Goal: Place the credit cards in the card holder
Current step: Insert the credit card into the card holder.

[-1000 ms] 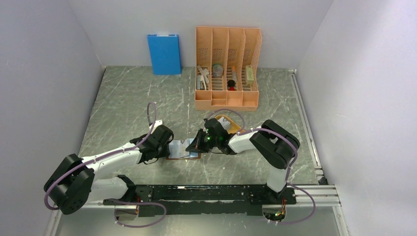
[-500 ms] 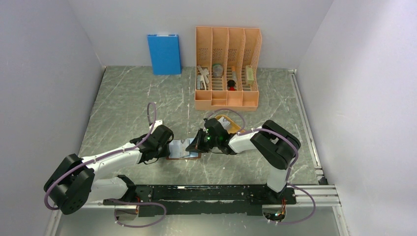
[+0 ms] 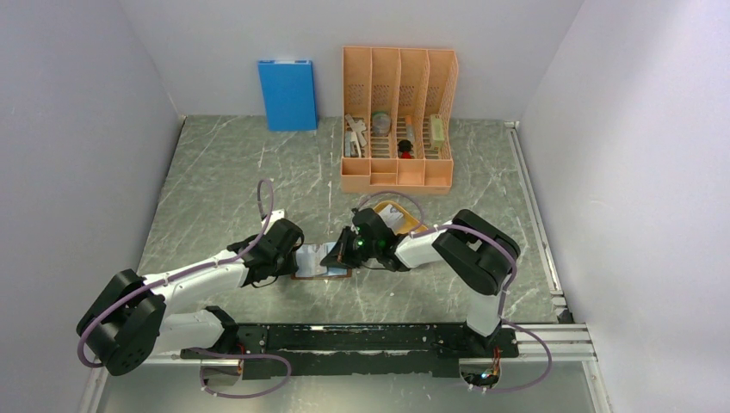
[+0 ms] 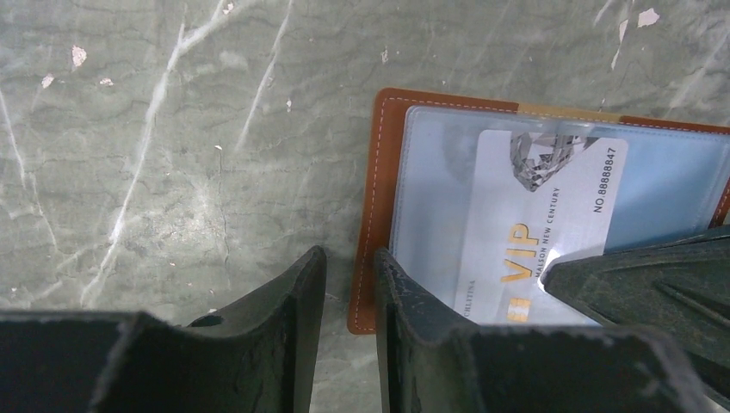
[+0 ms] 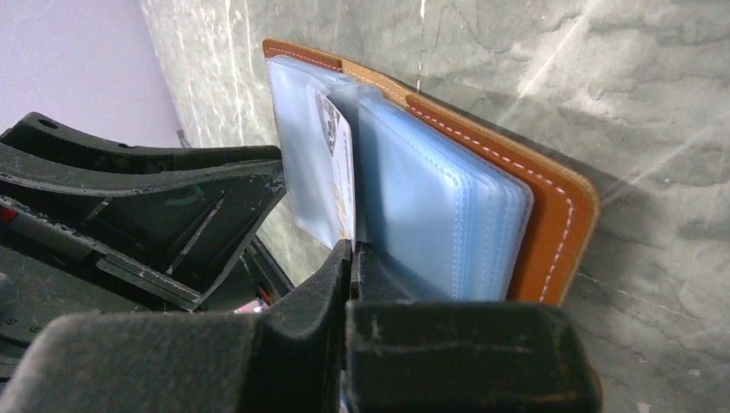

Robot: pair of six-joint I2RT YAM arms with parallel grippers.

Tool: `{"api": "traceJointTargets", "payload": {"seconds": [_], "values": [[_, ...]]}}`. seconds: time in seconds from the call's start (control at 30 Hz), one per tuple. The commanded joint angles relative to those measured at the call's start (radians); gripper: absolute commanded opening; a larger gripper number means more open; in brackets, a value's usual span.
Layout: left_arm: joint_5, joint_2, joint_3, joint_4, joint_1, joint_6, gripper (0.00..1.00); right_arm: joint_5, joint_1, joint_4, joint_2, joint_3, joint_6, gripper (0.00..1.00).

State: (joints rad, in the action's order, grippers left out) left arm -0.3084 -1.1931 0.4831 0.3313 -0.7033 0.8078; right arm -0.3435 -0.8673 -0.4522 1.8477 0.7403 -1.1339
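The right end effector is closed on the near edge of a pale silvery-white plastic credit card with gold VIP lettering. The card stands partway in among the bluish clear sleeves of the small brown leather card holder. The holder lies open on the grey-green marbled bench, between the two arms. The left end effector sits at the holder's outer edge with its jaws narrowly parted and nothing gripped that I can see. One finger overlaps the sleeve and the other is over bare bench; whether it presses down I cannot tell.

The step in hand looks like seating the card in a sleeve. In the left wrist view the card sits roughly in line with the sleeve's edges, so it probably wants a slow push along the sleeve's length. The holder looks light and may slide or fold, so a steady hold from the left side should help. Letting go only once most of the card is covered seems wise.
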Motion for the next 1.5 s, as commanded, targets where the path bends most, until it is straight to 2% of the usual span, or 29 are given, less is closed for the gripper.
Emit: {"api": "traceJointTargets", "payload": {"seconds": [0.0, 0.33, 0.4, 0.6, 0.7, 0.87, 1.47], "values": [[0.08, -0.017, -0.039, -0.017, 0.001, 0.011, 0.33, 0.009, -0.029, 0.049, 0.037, 0.001, -0.001, 0.0], [0.077, -0.01, -0.035, -0.007, 0.001, 0.014, 0.33, -0.011, -0.05, 0.074, 0.032, 0.012, 0.011, 0.0], [0.072, -0.004, -0.034, -0.001, 0.001, 0.012, 0.33, -0.002, -0.05, 0.11, 0.018, 0.019, 0.025, 0.05], [0.07, 0.008, -0.035, 0.009, 0.001, 0.014, 0.34, 0.016, -0.05, 0.176, -0.009, 0.042, 0.053, 0.29], [0.073, 0.014, -0.036, 0.01, 0.001, 0.017, 0.33, 0.025, -0.05, 0.2, -0.014, 0.053, 0.064, 0.34], [0.082, 0.02, -0.038, 0.004, 0.001, 0.015, 0.32, 0.022, -0.05, 0.219, -0.013, 0.073, 0.084, 0.35], [0.117, 0.032, -0.04, -0.023, 0.001, 0.009, 0.19, -0.007, -0.083, 0.306, 0.069, 0.2, 0.145, 0.36]]}}
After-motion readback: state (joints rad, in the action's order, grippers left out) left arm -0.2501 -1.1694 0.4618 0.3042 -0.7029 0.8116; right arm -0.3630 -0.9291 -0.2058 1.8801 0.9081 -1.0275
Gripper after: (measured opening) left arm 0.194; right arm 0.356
